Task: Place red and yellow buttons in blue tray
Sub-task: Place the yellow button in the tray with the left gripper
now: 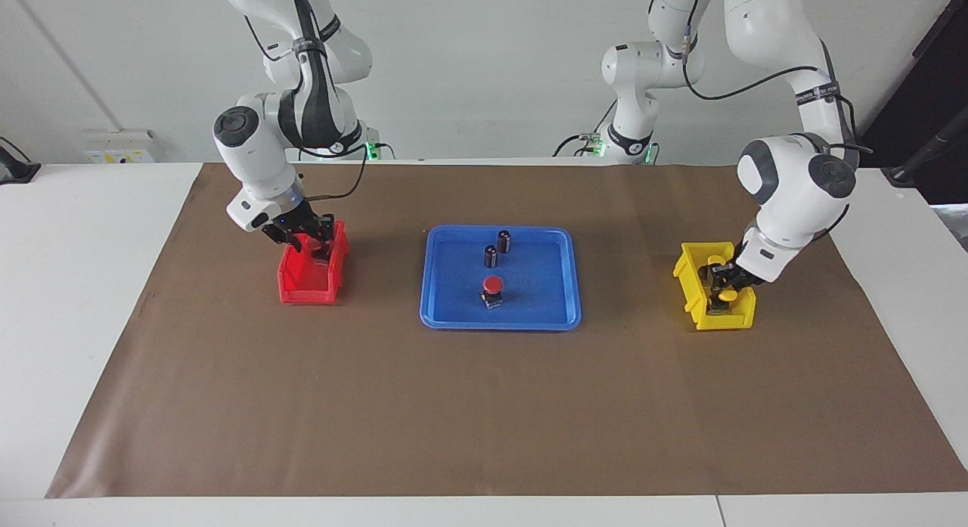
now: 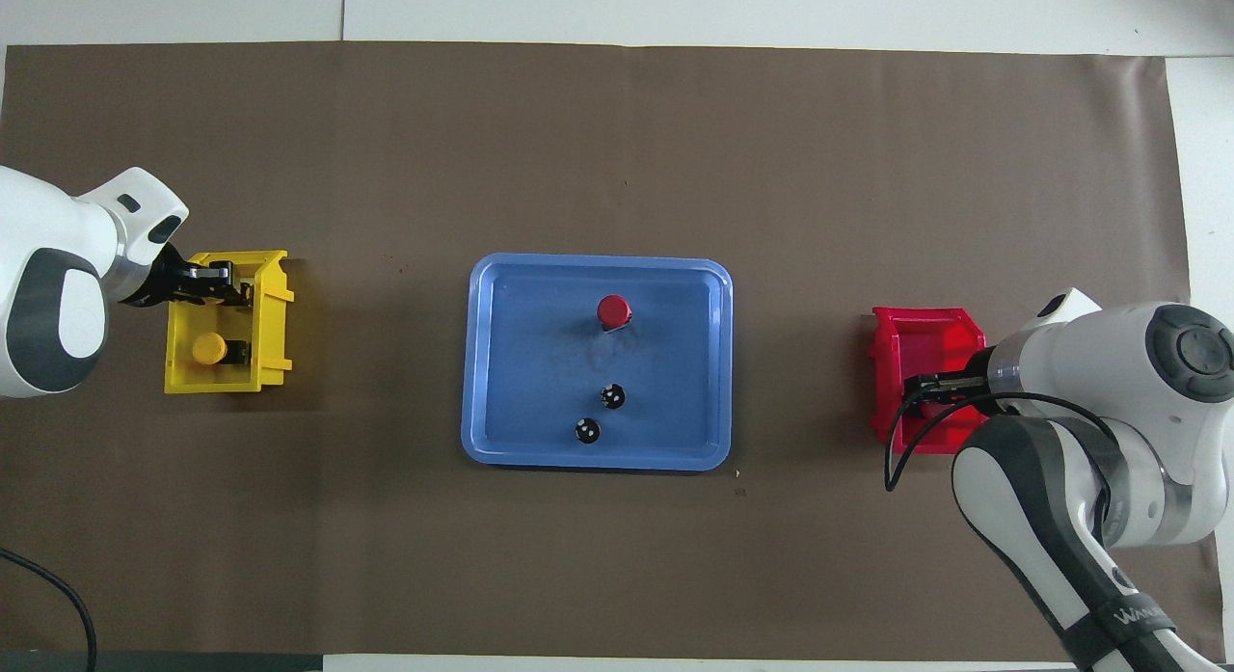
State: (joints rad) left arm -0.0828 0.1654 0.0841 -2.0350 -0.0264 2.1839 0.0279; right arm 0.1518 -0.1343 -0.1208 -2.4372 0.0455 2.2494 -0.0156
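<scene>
Red button (image 1: 492, 286) upright in blue tray (image 1: 560, 315), both tools elsewhere.

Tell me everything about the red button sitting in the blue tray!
The red button has a round, shiny red mushroom cap on a stubby black-and-metal body. It looks like plastic with a bit of metal. It stands roughly upright on the floor of the blue tray, farther from the robots than the two dark capless cylinders. Nothing touches it but the tray, and no pincer is near it.

partial white lettering "WA" on right arm band (image 2: 1123, 616) (rest unreadable), nothing else legible
</scene>
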